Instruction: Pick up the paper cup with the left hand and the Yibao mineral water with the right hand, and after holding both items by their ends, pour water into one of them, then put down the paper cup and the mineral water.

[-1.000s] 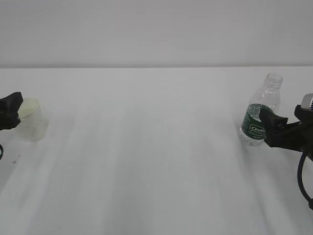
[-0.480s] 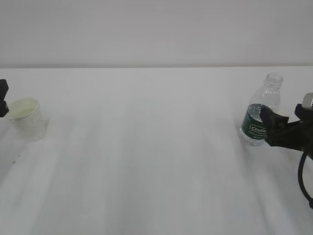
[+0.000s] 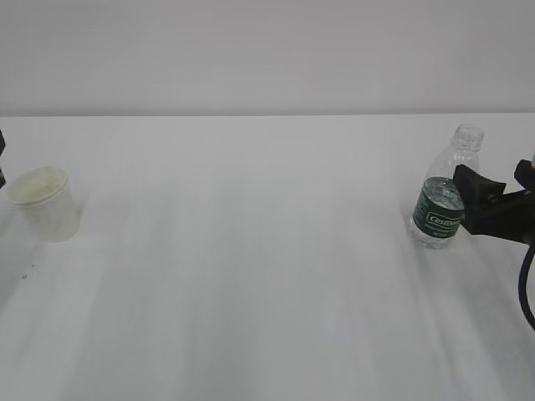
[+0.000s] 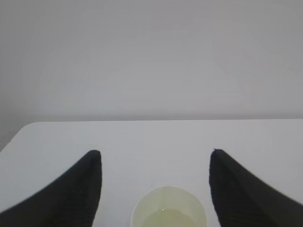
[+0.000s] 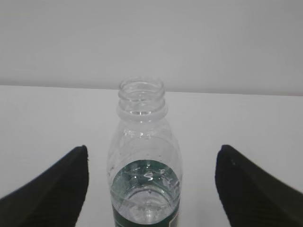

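Paper cup (image 3: 43, 203): small, cream-white, tapered, with a rolled rim; stands upright at the far left of the desk (image 3: 251, 267); the left wrist view shows pale liquid in its bottom (image 4: 168, 208). Left claw (image 4: 155, 189): two black ribbed fingers spread wide, one on each side of the cup and clear of it, holding nothing; in the exterior view only a dark sliver of it shows at the left edge (image 3: 2, 159), just beside the cup. Water bottle (image 3: 445, 197): small, clear ribbed plastic, dark green label with white lettering, no cap, mouth open; stands upright at the far right of the desk, well apart from the cup. In the right wrist view the bottle (image 5: 143, 165) stands centred between the fingers, with droplets on the inside of its shoulder. Right claw (image 5: 151, 189): black, fingers spread wide on either side of the bottle without touching it, holding nothing; in the exterior view it reaches in level from the right edge (image 3: 489, 205), its near finger just beside the bottle's label. Desk: plain white, smooth and matte, with faint soft shadows. Backdrop: plain pale grey wall (image 3: 267, 50) meeting the desk's far edge in a straight line.
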`<state>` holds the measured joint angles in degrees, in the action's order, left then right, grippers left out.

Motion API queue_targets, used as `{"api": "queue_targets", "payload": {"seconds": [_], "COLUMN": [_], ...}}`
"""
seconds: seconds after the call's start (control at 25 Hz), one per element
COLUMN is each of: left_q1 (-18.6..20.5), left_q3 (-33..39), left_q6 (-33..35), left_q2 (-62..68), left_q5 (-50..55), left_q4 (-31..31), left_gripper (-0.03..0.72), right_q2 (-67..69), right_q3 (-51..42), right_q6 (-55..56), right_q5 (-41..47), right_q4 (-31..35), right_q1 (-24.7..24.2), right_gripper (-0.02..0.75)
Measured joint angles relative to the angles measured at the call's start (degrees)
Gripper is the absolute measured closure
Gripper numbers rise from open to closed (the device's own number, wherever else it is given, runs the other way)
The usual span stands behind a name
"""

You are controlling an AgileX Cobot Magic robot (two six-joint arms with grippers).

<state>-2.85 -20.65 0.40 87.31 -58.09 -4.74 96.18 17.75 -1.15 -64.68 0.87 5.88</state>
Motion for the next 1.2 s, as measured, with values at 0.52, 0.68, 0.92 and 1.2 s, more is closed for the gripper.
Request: {"api": "queue_targets", "payload": {"seconds": [0.52,0.68,0.92,1.2], "left_q1": [0.0,0.0,0.0,0.0], "left_q3": [-4.8,-6.9,-8.6,-9.3], "left_q6": [0.2,0.2,0.2,0.2], "left_q2": [-7.8,-9.4,-10.9,-14.4], "left_q5": [16.9,22.2,28.3,35.2], "left_q4": [-0.1,0.4,1.4,1.5], "left_gripper": [0.186,0.186,0.187,0.187], "right_q2": [-8.1,-12.0,-17.4,-22.8], "right_q3": [0.0,1.3,4.8,9.0], "right_q6": [-0.1,-0.1,-0.2,-1.4], "right_q5": [8.0,14.8,25.8,38.6], "right_q4": [0.1,0.1,0.1,0.1], "right_q1": [0.0,0.0,0.0,0.0], "right_gripper": [0.111,0.111,0.113,0.126]}}
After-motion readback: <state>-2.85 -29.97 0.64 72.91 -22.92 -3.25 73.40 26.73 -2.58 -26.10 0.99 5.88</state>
